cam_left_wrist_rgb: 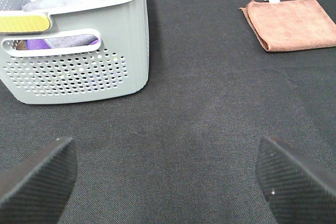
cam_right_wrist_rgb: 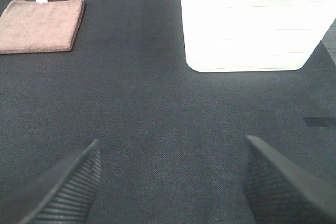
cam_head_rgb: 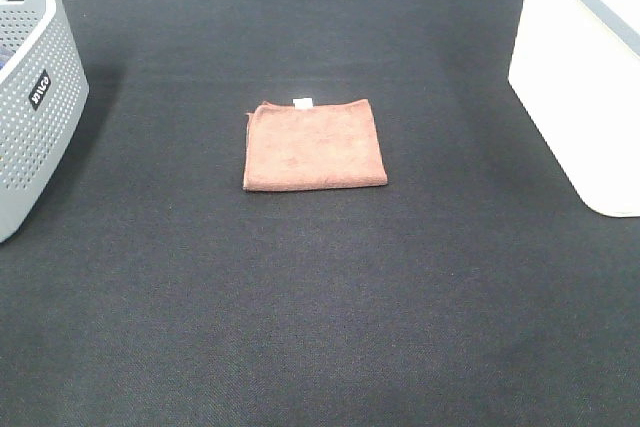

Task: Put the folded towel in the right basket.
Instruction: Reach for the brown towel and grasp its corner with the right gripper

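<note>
A folded brown towel (cam_head_rgb: 314,144) with a small white tag lies flat in the middle of the black table. It also shows in the left wrist view (cam_left_wrist_rgb: 290,23) and in the right wrist view (cam_right_wrist_rgb: 42,24). The right basket (cam_head_rgb: 585,77) is white and stands at the right edge; the right wrist view shows its wall (cam_right_wrist_rgb: 252,30). My left gripper (cam_left_wrist_rgb: 168,179) is open and empty, well short of the towel. My right gripper (cam_right_wrist_rgb: 170,182) is open and empty, in front of the white basket. Neither arm shows in the exterior high view.
A grey perforated basket (cam_head_rgb: 30,97) stands at the left edge; in the left wrist view (cam_left_wrist_rgb: 79,72) it holds several cloths. Black cloth (cam_head_rgb: 320,307) covers the table.
</note>
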Motion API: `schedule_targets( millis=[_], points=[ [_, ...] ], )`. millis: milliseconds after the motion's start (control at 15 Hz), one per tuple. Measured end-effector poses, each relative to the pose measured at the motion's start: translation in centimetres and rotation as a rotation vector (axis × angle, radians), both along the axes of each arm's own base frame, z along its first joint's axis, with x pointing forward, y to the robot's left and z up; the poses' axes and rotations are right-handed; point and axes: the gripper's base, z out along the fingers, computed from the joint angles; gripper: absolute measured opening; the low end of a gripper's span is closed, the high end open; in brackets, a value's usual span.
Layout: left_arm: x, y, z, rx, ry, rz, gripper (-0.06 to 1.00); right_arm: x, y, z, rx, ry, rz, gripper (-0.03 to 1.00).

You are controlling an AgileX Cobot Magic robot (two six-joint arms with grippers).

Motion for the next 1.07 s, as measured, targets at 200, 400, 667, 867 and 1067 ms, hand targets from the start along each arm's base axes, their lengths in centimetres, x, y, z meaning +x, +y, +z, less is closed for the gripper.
schedule_targets(
  millis=[200, 400, 667, 867, 1067],
  points=[
    [0.00, 0.00, 0.00, 0.000, 0.000, 0.000, 0.88, 0.00, 0.00, 0.00, 0.000, 0.000, 0.000, 0.70],
    [0.00, 0.00, 0.00, 0.000, 0.000, 0.000, 0.88, 0.00, 0.00, 0.00, 0.000, 0.000, 0.000, 0.70],
    [0.00, 0.00, 0.00, 0.000, 0.000, 0.000, 0.88, 0.00, 0.00, 0.00, 0.000, 0.000, 0.000, 0.70],
    [0.00, 0.00, 0.00, 0.000, 0.000, 0.000, 0.88, 0.00, 0.00, 0.00, 0.000, 0.000, 0.000, 0.70],
    [0.00, 0.00, 0.00, 0.000, 0.000, 0.000, 0.88, 0.00, 0.00, 0.00, 0.000, 0.000, 0.000, 0.70]
  ],
)
